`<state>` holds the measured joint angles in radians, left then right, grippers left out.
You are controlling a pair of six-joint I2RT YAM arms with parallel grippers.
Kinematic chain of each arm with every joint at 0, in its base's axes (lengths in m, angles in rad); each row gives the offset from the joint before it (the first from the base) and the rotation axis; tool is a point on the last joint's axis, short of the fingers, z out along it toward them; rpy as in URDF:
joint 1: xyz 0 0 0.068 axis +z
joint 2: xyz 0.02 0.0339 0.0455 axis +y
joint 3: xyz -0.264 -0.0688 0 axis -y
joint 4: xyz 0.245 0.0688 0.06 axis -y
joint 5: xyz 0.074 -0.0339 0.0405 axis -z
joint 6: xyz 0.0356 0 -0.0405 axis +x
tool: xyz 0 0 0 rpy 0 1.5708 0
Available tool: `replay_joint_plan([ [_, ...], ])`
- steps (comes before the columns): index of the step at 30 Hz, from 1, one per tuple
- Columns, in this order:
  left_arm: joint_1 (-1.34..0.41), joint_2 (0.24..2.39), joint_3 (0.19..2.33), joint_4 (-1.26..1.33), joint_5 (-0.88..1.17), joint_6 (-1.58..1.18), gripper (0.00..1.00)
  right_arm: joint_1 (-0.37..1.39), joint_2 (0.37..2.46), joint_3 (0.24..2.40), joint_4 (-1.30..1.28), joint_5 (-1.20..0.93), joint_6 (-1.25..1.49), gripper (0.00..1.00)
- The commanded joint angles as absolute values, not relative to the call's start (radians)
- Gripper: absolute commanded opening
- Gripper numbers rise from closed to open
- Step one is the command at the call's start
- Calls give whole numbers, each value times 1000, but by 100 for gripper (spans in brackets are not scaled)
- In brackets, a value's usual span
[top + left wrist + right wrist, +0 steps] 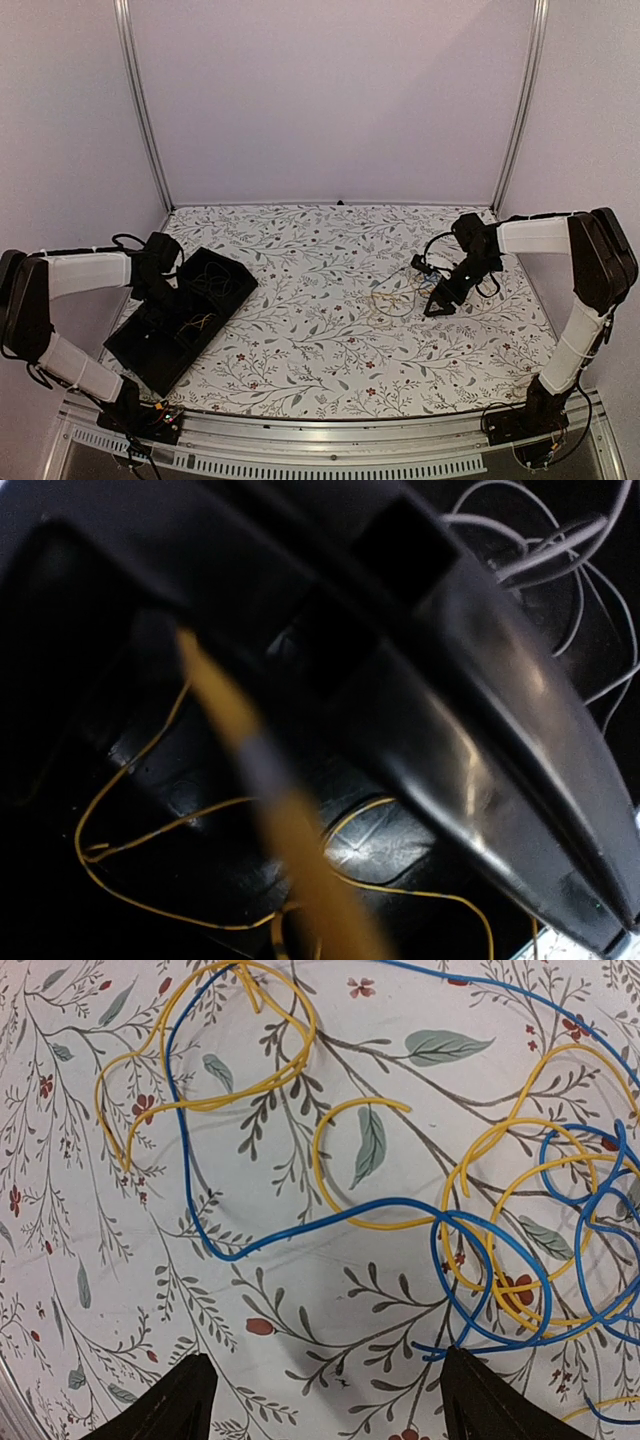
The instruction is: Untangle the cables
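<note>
A black tray on the table holds loose yellow wire and grey wires. The left gripper reaches into it, fingers pressed together; a pinch cannot be told. The right gripper, fingers spread and empty, hovers over the tangled blue and yellow cables on the table.

Table cover: cloth-like, printed, matt. Tray: blk plastic, semi-gloss, scuffed. Cables: smooth plastic-looking sheath, slight sheen. Front rail: bare metal, satin.
</note>
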<state>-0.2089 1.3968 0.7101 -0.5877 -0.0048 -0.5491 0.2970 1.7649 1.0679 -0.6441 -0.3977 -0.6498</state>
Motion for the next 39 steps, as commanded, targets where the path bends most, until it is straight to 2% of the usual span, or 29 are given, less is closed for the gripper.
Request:
replay_joint_plan([
  [1, -194, 1487, 776, -523, 3, -507, 0, 309, 1777, 1086, -653, -387, -661, 81],
  [12, -196, 1634, 872, -462, 81, -472, 1, 308, 1772, 1079, -650, -377, -661, 81],
  [15, -206, 1562, 887, -507, 45, -493, 24, 309, 1776, 1080, -649, -378, -661, 81],
  [17, -209, 1487, 907, -548, 19, -506, 34, 309, 1776, 1081, -649, -378, -663, 81],
  [24, -206, 1324, 1035, -768, -35, -499, 53, 315, 1789, 1084, -653, -374, -664, 81],
  [28, -203, 1269, 1042, -841, -34, -508, 61, 324, 1780, 1087, -655, -370, -663, 81],
  [33, -204, 1248, 1030, -837, -74, -497, 62, 333, 1773, 1087, -655, -367, -663, 81],
  [39, -296, 1295, 1107, -657, -8, -472, 51, 335, 1735, 1091, -623, -376, -653, 81],
])
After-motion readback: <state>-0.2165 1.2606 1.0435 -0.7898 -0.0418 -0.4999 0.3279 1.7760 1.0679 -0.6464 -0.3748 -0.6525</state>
